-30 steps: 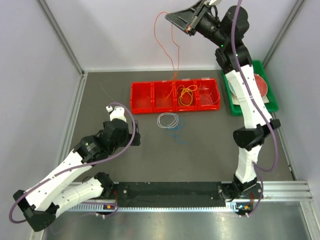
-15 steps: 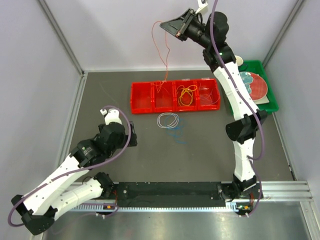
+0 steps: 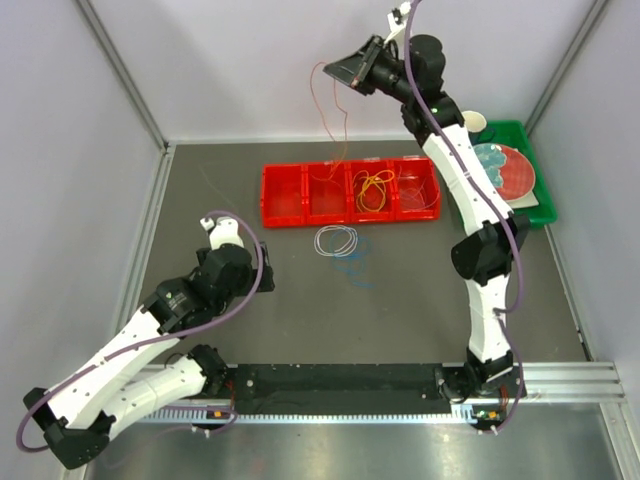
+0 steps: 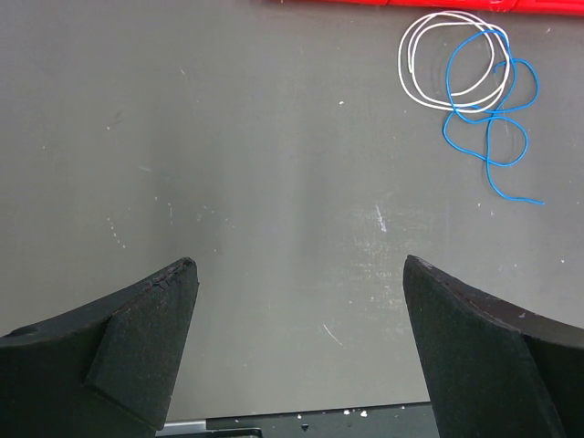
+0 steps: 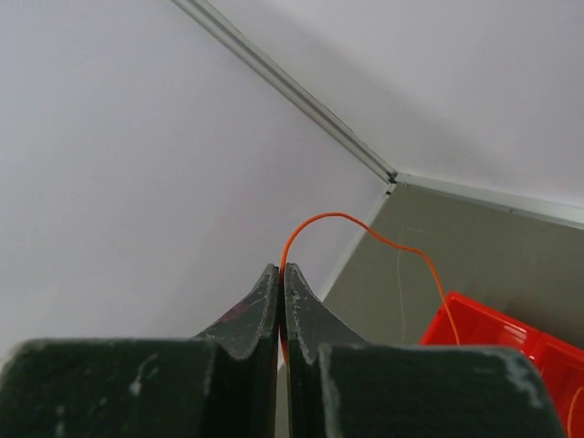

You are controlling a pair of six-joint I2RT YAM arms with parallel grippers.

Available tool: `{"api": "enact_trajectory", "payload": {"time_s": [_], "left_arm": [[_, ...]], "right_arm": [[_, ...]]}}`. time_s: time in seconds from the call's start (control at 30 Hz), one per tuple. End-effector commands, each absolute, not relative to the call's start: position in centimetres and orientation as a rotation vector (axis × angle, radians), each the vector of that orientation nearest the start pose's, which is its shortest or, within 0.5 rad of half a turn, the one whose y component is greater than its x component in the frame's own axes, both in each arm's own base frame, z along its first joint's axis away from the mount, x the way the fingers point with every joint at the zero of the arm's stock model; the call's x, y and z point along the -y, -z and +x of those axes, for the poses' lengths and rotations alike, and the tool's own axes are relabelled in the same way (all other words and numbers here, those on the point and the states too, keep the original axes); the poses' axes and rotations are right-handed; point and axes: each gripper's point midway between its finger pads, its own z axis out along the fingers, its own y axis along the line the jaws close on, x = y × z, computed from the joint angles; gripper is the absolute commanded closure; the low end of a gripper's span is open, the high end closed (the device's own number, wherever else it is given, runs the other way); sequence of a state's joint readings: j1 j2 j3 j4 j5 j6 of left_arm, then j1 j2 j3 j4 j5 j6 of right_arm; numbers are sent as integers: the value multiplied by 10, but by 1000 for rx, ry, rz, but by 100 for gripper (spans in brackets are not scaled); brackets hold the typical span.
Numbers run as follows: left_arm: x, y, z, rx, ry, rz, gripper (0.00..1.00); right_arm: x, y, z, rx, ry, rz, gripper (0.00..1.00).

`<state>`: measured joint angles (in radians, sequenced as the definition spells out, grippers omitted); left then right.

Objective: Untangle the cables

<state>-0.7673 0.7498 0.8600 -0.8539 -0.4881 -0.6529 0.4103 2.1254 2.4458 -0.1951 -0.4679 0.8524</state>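
Right gripper (image 5: 281,274) pinches the orange cable (image 5: 365,229), whose length hangs mostly vertical beneath it. Left gripper (image 4: 297,274) gapes wide; white cable (image 4: 415,55) and blue cable (image 4: 497,137) lie ahead, rightward.

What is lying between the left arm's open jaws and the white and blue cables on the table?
Nothing visible. In the left wrist view, only bare grey table lies between the left gripper, its jaws open, and the white cable and blue cable, which overlap each other farther out.
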Motion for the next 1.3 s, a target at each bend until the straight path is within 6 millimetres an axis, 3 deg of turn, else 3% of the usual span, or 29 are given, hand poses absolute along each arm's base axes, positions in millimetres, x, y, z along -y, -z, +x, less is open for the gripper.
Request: {"api": "enact_trajectory", "payload": {"time_s": [0.0, 0.33, 0.57, 0.87, 1.27], "left_arm": [[108, -194, 202, -2201, 211, -130, 2], [108, -195, 202, -2198, 216, -131, 2], [108, -195, 202, -2197, 217, -130, 2], [108, -194, 202, -2202, 213, -130, 2], [106, -196, 202, -2192, 209, -141, 3]], "right_arm": [[-336, -439, 517, -1658, -1272, -89, 100], [-341, -364, 530, -1829, -1201, -80, 100], [-348, -311, 535, -1959, -1204, 15, 100], [-369, -276, 529, -2050, -1175, 40, 100], [-354, -220, 517, -2247, -1044, 177, 100]]}}
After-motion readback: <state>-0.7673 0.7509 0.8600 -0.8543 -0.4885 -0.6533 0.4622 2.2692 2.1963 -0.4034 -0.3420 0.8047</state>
